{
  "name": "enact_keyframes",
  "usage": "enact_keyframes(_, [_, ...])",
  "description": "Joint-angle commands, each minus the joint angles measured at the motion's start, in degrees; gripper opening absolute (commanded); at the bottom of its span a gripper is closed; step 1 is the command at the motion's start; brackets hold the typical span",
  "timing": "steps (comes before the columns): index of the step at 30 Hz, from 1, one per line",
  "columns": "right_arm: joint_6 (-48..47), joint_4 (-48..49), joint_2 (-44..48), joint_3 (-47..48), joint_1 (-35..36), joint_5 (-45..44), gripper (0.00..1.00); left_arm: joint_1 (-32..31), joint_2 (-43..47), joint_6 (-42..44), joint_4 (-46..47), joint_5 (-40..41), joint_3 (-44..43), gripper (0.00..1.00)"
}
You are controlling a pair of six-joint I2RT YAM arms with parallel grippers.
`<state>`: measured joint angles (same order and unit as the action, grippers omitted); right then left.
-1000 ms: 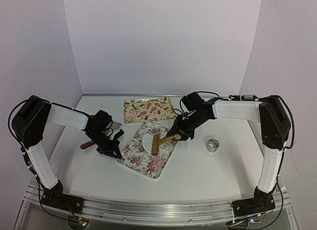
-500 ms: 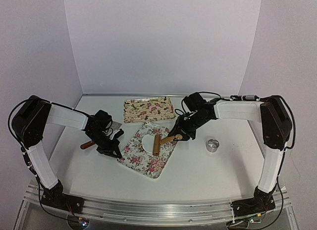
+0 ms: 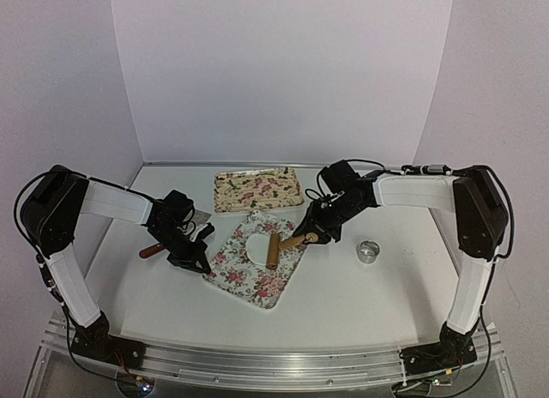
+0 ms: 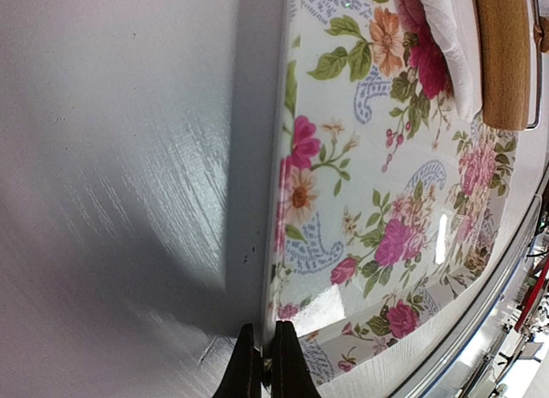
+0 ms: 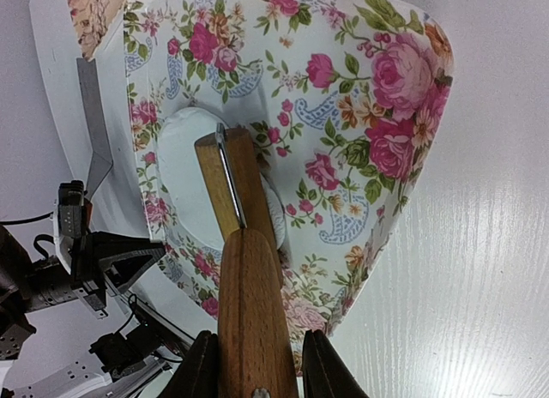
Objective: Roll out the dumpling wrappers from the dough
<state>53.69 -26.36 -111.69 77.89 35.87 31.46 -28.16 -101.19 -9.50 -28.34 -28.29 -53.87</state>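
The right gripper [image 5: 253, 368] was clamped on the handle of the rolling pin [image 5: 249, 286], its roller resting on the flattened dough [image 5: 184, 175] toward 12 o'clock on the flowered tray [image 5: 377, 115], whose 9 o'clock rim the left gripper [image 4: 264, 368] pinched.

A robotics lab test cell, set with a few kitchen props.

Plain white walls [image 3: 283, 72] box in a white table [image 3: 360, 304] on three sides. A left arm [image 3: 111, 202] and a right arm [image 3: 412, 192], both white-and-black robot arms, are bolted to an aluminium rail [image 3: 274, 362] along its near edge. The kitchen side is staged: a flowered tray [image 3: 249, 280], a second tray [image 3: 257, 190], a wooden rolling pin [image 3: 272, 250], a patch of dough [image 3: 256, 241] and a metal ring [image 3: 369, 251].
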Motion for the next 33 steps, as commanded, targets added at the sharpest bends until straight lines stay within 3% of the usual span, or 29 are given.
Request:
enact_keyframes(1, [-1.4, -30.9, -8.3, -9.0, -2.3, -25.7, 0.0, 2.4, 1.8, -1.1, -2.4, 5.1, 0.8, 0.0])
enact_keyframes(33, [-0.6, -32.0, -5.5, -10.5, -2.8, -26.6, 0.0, 2.5, 2.6, -1.0, -2.2, 4.1, 1.6, 0.0])
